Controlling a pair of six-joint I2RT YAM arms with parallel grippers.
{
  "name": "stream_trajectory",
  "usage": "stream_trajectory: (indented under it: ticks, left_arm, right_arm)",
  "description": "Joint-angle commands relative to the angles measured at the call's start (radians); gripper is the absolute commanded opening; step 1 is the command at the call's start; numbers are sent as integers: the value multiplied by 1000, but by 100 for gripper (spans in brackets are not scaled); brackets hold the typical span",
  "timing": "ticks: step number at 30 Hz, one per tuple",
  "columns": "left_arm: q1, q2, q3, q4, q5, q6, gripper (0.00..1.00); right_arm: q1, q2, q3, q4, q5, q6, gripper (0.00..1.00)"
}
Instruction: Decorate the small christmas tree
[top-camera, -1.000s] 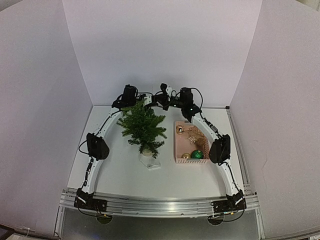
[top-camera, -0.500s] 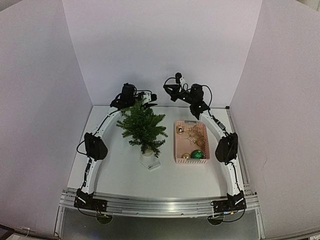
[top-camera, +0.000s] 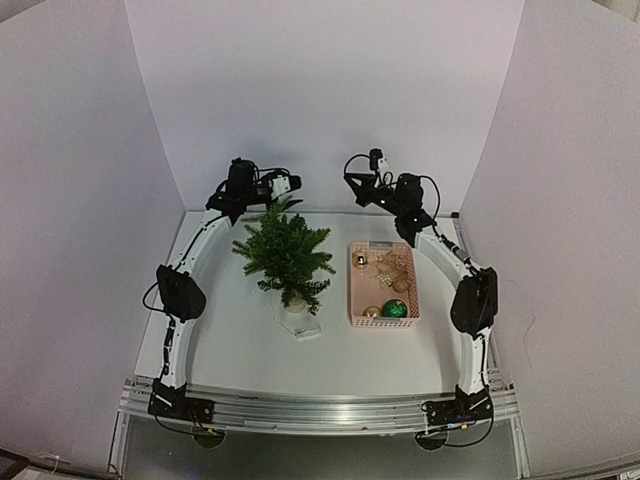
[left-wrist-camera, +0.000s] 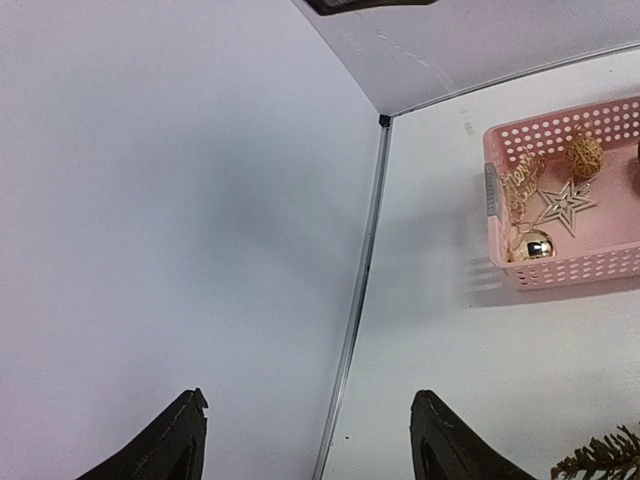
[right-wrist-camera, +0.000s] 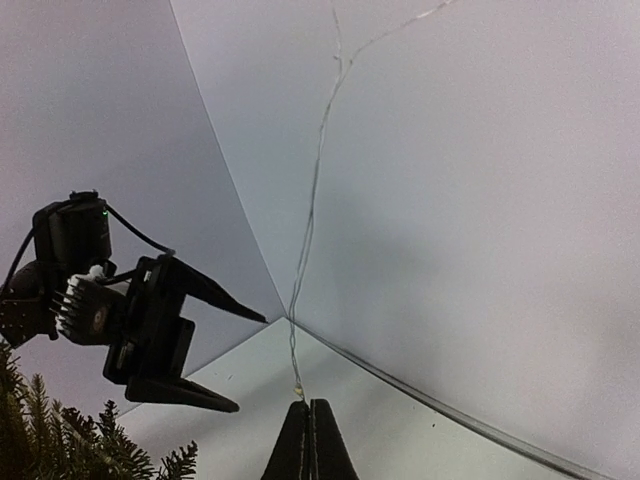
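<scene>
The small christmas tree (top-camera: 287, 255) stands on the white table, left of centre, its dark green tips showing in the left wrist view (left-wrist-camera: 605, 462) and the right wrist view (right-wrist-camera: 40, 440). My left gripper (top-camera: 292, 183) hovers above and behind the treetop, open and empty (left-wrist-camera: 310, 400); it also appears open from the right wrist (right-wrist-camera: 250, 362). My right gripper (top-camera: 353, 180) is raised near the back wall, shut (right-wrist-camera: 309, 403) on a thin wire string (right-wrist-camera: 315, 180) with a small pale bulb (right-wrist-camera: 297, 392) just beyond its tips. The wire runs up out of view.
A pink basket (top-camera: 353, 288) right of the tree holds a green ball (top-camera: 395, 309), a gold ball (top-camera: 371, 312) and a gold star (top-camera: 383, 275); its wall (left-wrist-camera: 560, 270) shows from the left wrist. White walls enclose the back and both sides.
The left gripper has opened and lifted back from the treetop. The right arm has swung up and to the right, away from the left gripper, staying shut on the wire.
</scene>
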Motion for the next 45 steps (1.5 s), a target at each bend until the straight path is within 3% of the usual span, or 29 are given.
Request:
stream_trajectory:
  ticks: [1, 12, 21, 30, 45]
  left_arm:
    - [13, -101, -17, 37, -73, -4, 72]
    - [54, -157, -88, 95, -237, -6, 91]
    - [103, -244, -122, 15, -283, -40, 93]
    - [150, -376, -144, -178, -301, -83, 93]
    - [152, -541, -166, -392, -275, -257, 93]
  right_arm:
    - [-23, -116, -68, 23, 54, 19, 0]
    - [-28, -271, -211, -93, 129, -26, 0]
    - [-45, -317, -336, -143, 94, -14, 0]
    - [-42, -347, -511, -141, 109, -16, 0]
    - [217, -551, -848, -36, 246, -151, 0]
